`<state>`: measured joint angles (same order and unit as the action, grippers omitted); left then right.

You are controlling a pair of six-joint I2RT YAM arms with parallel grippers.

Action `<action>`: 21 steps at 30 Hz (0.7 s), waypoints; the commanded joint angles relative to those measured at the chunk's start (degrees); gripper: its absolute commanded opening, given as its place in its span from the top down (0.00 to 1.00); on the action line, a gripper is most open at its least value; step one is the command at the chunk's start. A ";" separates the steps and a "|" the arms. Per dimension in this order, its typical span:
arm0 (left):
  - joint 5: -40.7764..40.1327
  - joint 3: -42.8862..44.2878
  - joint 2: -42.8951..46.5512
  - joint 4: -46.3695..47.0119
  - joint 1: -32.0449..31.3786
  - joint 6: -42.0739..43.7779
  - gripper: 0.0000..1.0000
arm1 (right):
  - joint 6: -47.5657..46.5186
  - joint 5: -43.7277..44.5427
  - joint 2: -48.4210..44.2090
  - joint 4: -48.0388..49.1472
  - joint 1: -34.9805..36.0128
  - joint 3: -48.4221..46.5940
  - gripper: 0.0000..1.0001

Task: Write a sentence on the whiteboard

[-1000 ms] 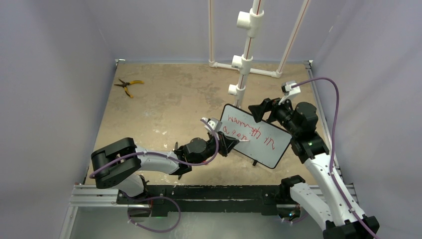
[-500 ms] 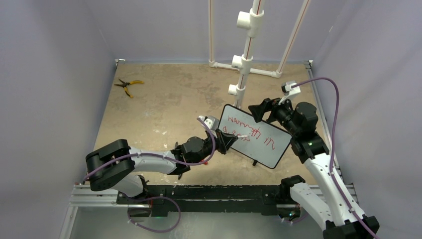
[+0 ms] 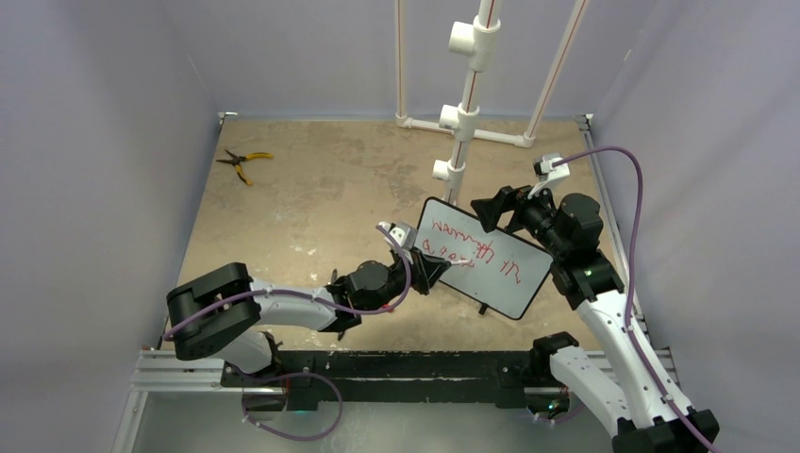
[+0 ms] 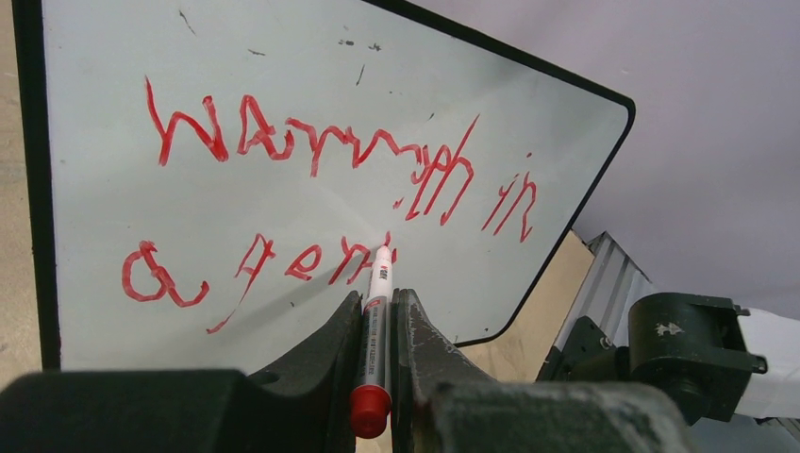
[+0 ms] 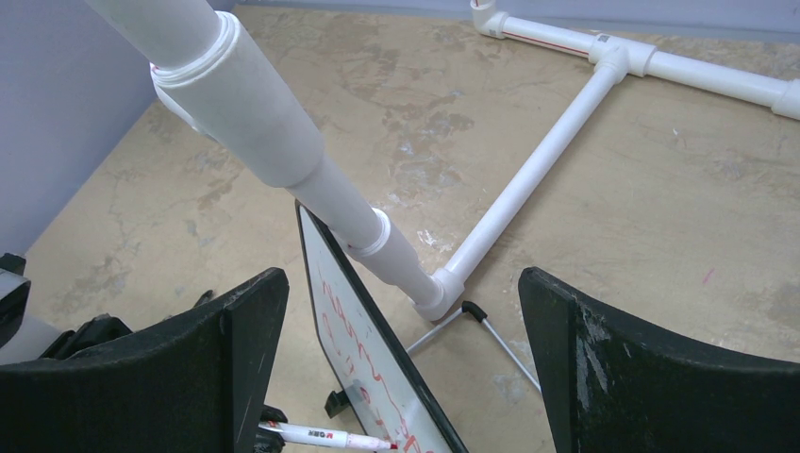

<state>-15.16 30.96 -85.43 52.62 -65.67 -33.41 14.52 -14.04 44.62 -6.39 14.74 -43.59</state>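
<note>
The whiteboard (image 3: 512, 288) stands tilted on the table at centre right, and its face fills the left wrist view (image 4: 113, 236). The sentence (image 3: 469, 247) is two lines of red scrawl (image 4: 330, 151). My left gripper (image 3: 436, 270) is shut on a red-capped marker (image 4: 380, 278), whose tip touches the board at the end of the second line. My right gripper (image 3: 491, 209) is open above the board's top edge. In the right wrist view the board (image 5: 363, 349) stands edge-on between its spread fingers (image 5: 236, 349) without touching them, and the marker (image 5: 321, 436) shows below.
A white PVC pipe frame (image 3: 462, 113) stands just behind the board and passes close to the right gripper (image 5: 274, 123). The board's wire stand (image 5: 491, 330) rests on the table behind it. Yellow-handled pliers (image 3: 243, 162) lie at the far left. Purple walls enclose the table.
My left gripper has made small moves with the marker along the second line, and the left elbow swung slightly. The board and the right arm have not moved.
</note>
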 commanded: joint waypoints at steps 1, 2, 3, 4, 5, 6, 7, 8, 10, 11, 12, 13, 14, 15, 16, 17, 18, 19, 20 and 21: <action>-1.10 -1.91 -0.45 1.45 0.10 0.18 1.00 | -0.72 0.60 -0.25 1.19 0.28 -0.26 0.05; -1.10 -2.28 -0.44 1.45 0.10 0.00 1.00 | -0.71 0.60 -0.31 1.20 0.29 -0.26 0.05; -1.10 -2.60 -0.44 1.48 0.10 -0.26 1.00 | -0.72 0.60 -0.27 1.21 0.24 -0.31 0.05; -1.06 -3.11 -0.52 1.51 0.10 -0.47 1.00 | -0.68 0.60 -0.22 1.21 0.26 -0.27 0.05; -1.02 -3.36 -0.53 1.64 0.10 -0.73 1.00 | -0.70 0.60 -0.17 1.21 0.28 -0.22 0.05; -1.01 -3.63 -0.53 1.75 0.10 -0.91 1.00 | -0.65 0.60 -0.18 1.21 0.29 -0.23 0.05; -0.94 -3.85 -0.53 1.86 0.10 -1.08 1.00 | -0.65 0.60 -0.17 1.20 0.29 -0.18 0.05; -0.93 -4.07 -0.61 2.06 0.03 -1.16 1.00 | -0.64 0.60 -0.20 1.16 0.29 -0.19 0.05; -0.92 -4.23 -0.64 2.13 0.02 -1.16 1.00 | -0.66 0.60 -0.15 1.21 0.26 -0.19 0.05; -0.93 -4.17 -0.70 2.21 -0.03 -1.09 1.00 | -0.66 0.60 -0.20 1.21 0.27 -0.21 0.05; -0.88 -4.11 -0.77 2.36 -0.07 -1.08 1.00 | -0.67 0.60 -0.15 1.21 0.24 -0.18 0.05; -0.80 -3.92 -0.91 2.44 -0.07 -0.99 1.00 | -0.72 0.60 -0.09 1.21 0.27 -0.23 0.05; -0.57 -3.71 -1.07 2.59 -0.07 -1.04 1.00 | -0.72 0.60 -0.14 1.21 0.28 -0.26 0.05; -0.31 -3.45 -1.32 2.88 -0.07 -1.02 1.00 | -0.73 0.66 -0.14 1.21 0.29 -0.26 0.05; -0.09 -3.16 -1.60 3.04 -0.14 -1.03 1.00 | -0.73 0.68 -0.07 1.21 0.22 -0.26 0.05; 0.13 -2.92 -1.97 3.28 -0.31 -0.99 1.00 | -0.71 0.68 -0.14 1.16 0.28 -0.31 0.05; 0.35 -2.68 -2.30 3.51 -0.48 -1.11 1.00 | -0.72 0.68 -0.11 1.16 0.29 -0.27 0.05; 0.46 -2.51 -2.59 3.85 -0.69 -1.14 1.00 | -0.71 0.68 -0.07 1.12 0.22 -0.26 0.05; 0.66 -2.39 -2.75 4.37 -0.81 -1.38 1.00 | -0.72 0.68 -0.06 1.12 0.23 -0.26 0.05; 0.85 -2.35 -2.74 4.94 -0.86 -1.54 1.00 | -0.72 0.76 -0.10 1.12 0.26 -0.26 0.05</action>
<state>-14.52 27.20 -87.11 53.87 -66.11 -33.95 14.50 -14.04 44.62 -6.39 14.74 -43.59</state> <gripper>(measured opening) 0.108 0.944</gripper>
